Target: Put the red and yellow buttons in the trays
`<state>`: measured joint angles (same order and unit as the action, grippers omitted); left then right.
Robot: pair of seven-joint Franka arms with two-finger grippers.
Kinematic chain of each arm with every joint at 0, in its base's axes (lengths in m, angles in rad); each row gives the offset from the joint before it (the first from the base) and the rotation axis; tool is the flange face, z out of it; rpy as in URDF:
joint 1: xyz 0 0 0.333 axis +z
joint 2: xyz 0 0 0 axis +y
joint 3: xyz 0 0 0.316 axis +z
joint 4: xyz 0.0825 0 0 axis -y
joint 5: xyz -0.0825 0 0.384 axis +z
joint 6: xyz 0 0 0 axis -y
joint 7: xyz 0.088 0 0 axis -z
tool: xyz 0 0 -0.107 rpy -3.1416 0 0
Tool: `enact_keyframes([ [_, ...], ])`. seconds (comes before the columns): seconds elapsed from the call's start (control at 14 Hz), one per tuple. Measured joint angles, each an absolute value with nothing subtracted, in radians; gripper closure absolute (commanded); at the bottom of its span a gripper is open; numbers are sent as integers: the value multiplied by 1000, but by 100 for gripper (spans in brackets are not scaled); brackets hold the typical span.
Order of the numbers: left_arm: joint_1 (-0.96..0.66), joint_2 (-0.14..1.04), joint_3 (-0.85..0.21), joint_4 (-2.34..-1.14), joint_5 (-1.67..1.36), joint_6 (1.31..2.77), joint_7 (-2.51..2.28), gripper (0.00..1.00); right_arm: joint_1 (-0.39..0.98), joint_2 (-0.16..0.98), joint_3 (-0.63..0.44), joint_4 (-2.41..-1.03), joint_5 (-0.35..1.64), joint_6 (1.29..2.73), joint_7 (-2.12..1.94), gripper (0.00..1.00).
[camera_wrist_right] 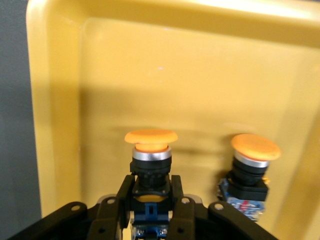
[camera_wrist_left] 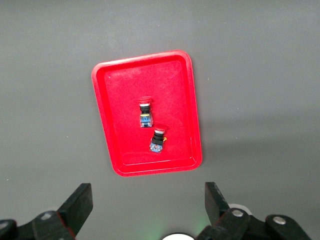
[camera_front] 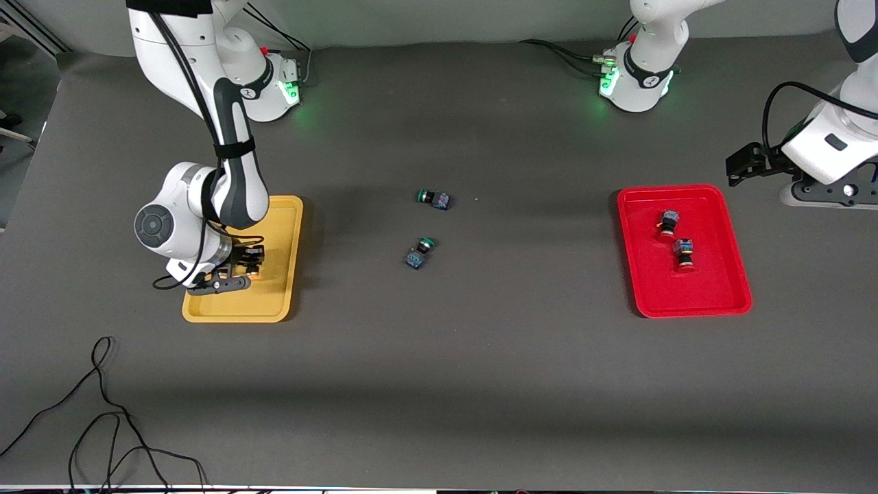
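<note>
My right fingers (camera_wrist_right: 150, 207) pinch a yellow button (camera_wrist_right: 150, 155) low in the yellow tray (camera_wrist_right: 55, 125), the second yellow button (camera_wrist_right: 251, 167) just beside it.

If I let go unevenly, this top-heavy switch may tip, roll against its neighbour or stick to a finger; lifting away crookedly could drag it along. My left fingers (camera_wrist_left: 145, 205) wait, spread wide and empty, above the red tray (camera_front: 720, 302) with both red buttons (camera_front: 675, 237) inside; two green-capped switches (camera_front: 425, 226) lie mid-bench. I can read no writing anywhere.
</note>
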<state>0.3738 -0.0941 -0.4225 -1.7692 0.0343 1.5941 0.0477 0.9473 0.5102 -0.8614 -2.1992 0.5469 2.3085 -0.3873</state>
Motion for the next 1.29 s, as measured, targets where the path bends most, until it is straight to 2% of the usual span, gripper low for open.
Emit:
enact_keyframes([
  [0.29, 374, -94, -421, -1768, 38, 1580, 48, 0, 947, 511, -868, -2143, 591, 2221, -364, 0],
  [0.5, 338, -94, -375, -1764, 43, 1576, 50, 1, 954, 501, -945, -2033, 590, 2090, -319, 0],
  [0.71, 20, -94, -54, -1763, 66, 1551, 47, 0, 954, 483, -1031, -1876, 518, 1892, -269, 0],
  [0.79, -49, -94, 17, -1763, 68, 1547, 46, 0, 954, 472, -1044, -1833, 496, 1835, -243, 0],
  [0.86, -70, -94, 39, -1763, 69, 1547, 41, 0, 955, 462, -1055, -1800, 482, 1793, -226, 0],
  [0.93, -56, -94, 25, -1763, 71, 1547, 34, 0, 956, 452, -1068, -1769, 457, 1758, -218, 0],
  [1.14, 90, -94, -127, -1759, 72, 1546, 20, 0, 955, 421, -1091, -1689, 398, 1667, -204, 0],
  [1.29, 110, -93, -147, -1750, 72, 1547, 19, 0, 953, 382, -1086, -1668, 340, 1660, -161, 0],
])
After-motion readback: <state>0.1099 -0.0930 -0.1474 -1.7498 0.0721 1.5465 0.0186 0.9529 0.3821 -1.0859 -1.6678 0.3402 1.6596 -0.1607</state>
